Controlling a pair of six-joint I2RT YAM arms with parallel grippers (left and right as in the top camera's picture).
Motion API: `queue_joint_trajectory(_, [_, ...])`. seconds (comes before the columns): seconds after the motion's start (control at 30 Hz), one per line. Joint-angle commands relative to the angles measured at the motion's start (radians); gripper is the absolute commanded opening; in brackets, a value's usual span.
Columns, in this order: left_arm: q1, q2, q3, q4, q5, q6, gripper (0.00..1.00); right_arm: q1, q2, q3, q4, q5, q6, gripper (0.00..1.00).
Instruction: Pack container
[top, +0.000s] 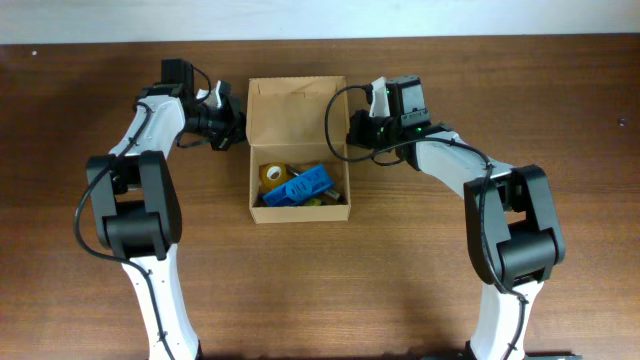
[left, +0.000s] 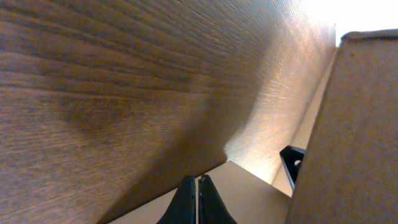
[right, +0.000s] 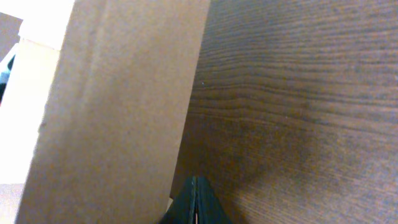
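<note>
blue case (top: 300, 185) beside yellow roll (top: 272, 174); wooden table (top: 400, 260)

We take 12 o'clock as the far table edge in the overhead view. The container (top: 296, 118) stands on the table (top: 560, 100), between the two arms. Inside it, the tape roll (top: 271, 173) lies at 9 o'clock of the plastic case (top: 303, 185), touching it. Both occupy the container's 6 o'clock half. The left gripper (top: 240, 128) sits at the container's 9 o'clock wall, and the right gripper (top: 350, 140) at its 3 o'clock wall.

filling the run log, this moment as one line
container: lid open, blue case and tape roll inside | left gripper: shut, beside container | right gripper: shut, opposite side
</note>
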Motion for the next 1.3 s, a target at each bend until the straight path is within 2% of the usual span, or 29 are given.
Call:
queue_joint_trajectory(0.0, [0.000,0.008,-0.002,0.007,0.027,0.105,0.02,-0.004,-0.014,0.012,0.013,-0.033,-0.119,0.03])
queue_joint_trajectory(0.47, [0.000,0.008,0.100,0.025,0.026,0.317,0.02,-0.006,-0.033,0.014,0.132,-0.113,-0.268,0.04])
queue_joint_trajectory(0.77, [0.000,0.008,0.166,0.021,0.029,0.335,0.02,-0.035,-0.108,0.014,0.132,-0.162,-0.318,0.04])
queue_joint_trajectory(0.9, [0.000,0.008,0.189,0.013,0.082,0.335,0.02,-0.037,-0.167,0.014,0.131,-0.163,-0.323,0.04])
queue_joint_trajectory(1.03, [0.000,0.008,0.217,-0.012,0.123,0.335,0.02,-0.037,-0.219,0.014,0.105,-0.163,-0.323,0.04])
queue_joint_trajectory(1.27, [-0.001,0.004,0.297,-0.176,0.119,0.395,0.02,-0.033,-0.286,0.014,-0.048,-0.167,-0.323,0.03])
